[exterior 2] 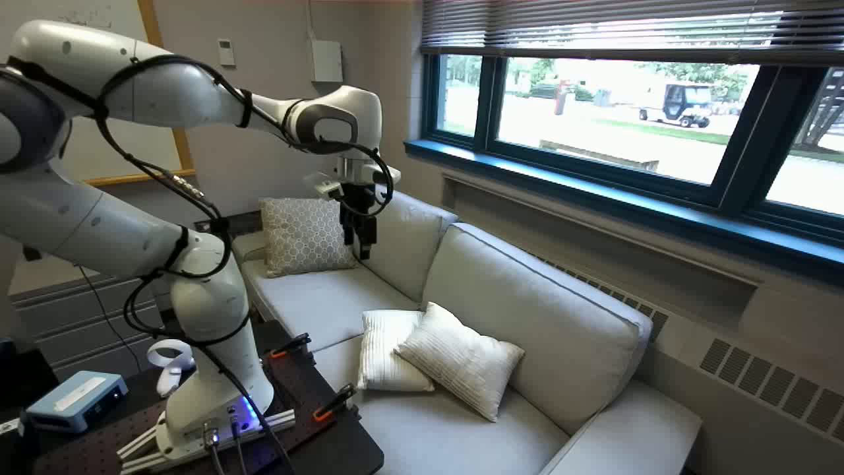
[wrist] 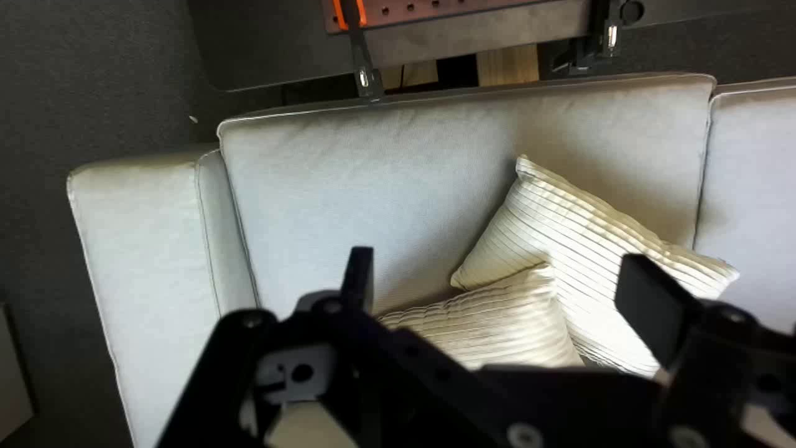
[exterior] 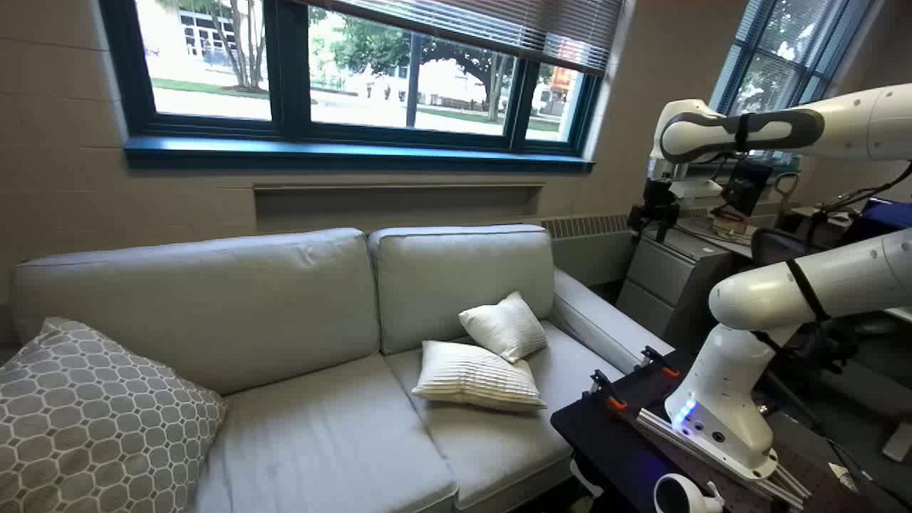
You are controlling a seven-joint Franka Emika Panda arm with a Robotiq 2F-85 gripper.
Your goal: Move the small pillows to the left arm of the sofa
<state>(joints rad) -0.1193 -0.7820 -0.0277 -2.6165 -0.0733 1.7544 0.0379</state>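
Observation:
Two small cream ribbed pillows lie on the light grey sofa. One pillow (exterior: 477, 376) (exterior 2: 389, 353) (wrist: 591, 249) lies flatter near the seam between the seat cushions. The other pillow (exterior: 504, 329) (exterior 2: 465, 361) (wrist: 491, 320) is tilted and overlaps it, nearer the back cushion. The sofa arm (exterior: 602, 317) (exterior 2: 633, 432) (wrist: 146, 242) beside that seat is bare. My gripper (exterior: 648, 232) (exterior 2: 357, 247) (wrist: 494, 274) is open and empty, high above the sofa and pointing down. In the wrist view its fingers are wide apart and hide part of the tilted pillow.
A large patterned pillow (exterior: 107, 420) (exterior 2: 304, 236) stands at the sofa's far end. Back cushions (exterior: 463, 281) (exterior 2: 527, 323) rise behind the seats. A black table (exterior: 605, 456) with the robot base and clamps borders the seat front. A window sill (exterior: 356, 157) is on the wall behind.

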